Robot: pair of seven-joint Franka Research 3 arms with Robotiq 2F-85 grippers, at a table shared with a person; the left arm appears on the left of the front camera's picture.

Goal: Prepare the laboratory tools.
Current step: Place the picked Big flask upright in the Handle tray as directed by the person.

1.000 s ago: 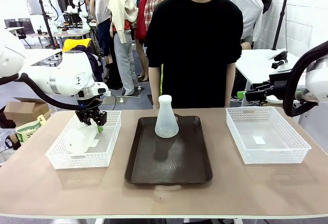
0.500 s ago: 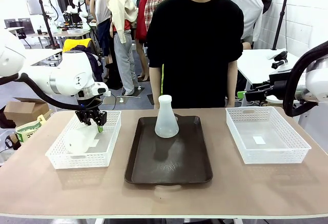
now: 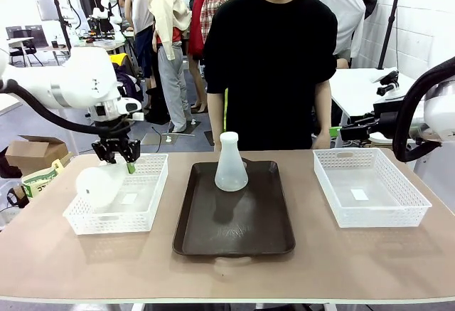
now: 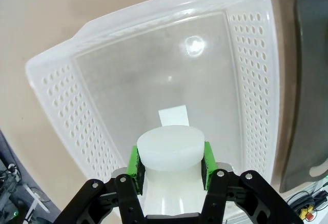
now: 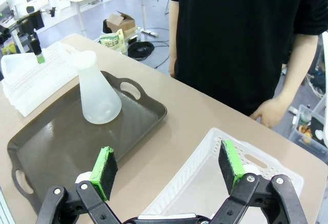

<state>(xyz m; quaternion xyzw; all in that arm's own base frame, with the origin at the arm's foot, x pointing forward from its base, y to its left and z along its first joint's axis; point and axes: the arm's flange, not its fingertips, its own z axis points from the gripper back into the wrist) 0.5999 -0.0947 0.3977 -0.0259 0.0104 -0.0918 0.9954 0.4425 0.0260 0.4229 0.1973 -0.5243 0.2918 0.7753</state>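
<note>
**A:** Start at the left. What's going on there?

**B:** The left gripper [image 3: 118, 156] is clamped on the neck of a translucent frosted-white conical flask [image 3: 98, 185], carrying it tilted, wide base toward the camera, above the near-left part of the white perforated plastic basket on the left [image 3: 151, 198]. In the left wrist view the green pads [image 4: 133, 162] press either side of the neck just below the rim, with the basket floor under it.

**A:** So which step is this?

**B:** I'd judge it's the lift-out of the second flask. The matching frosted-white flask [image 3: 231, 163] stands upright at the far end of the dark brown rectangular tray [image 3: 234, 240] in the middle.

**A:** And the next move?

**B:** Probably carrying it right, over the basket wall, bringing it upright, and setting it on a bare part of the tray beside the standing one without knocking it. The slanted hang means the wrist has to turn before the base can land flat.

**A:** Further right?

**B:** A person in a black shirt [image 3: 270, 55] stands behind the tray. The white perforated basket on the right [image 3: 334, 204] sits beyond it, and the right gripper [image 5: 169, 170] hangs above its corner, jaws wide apart, holding nothing.
</note>
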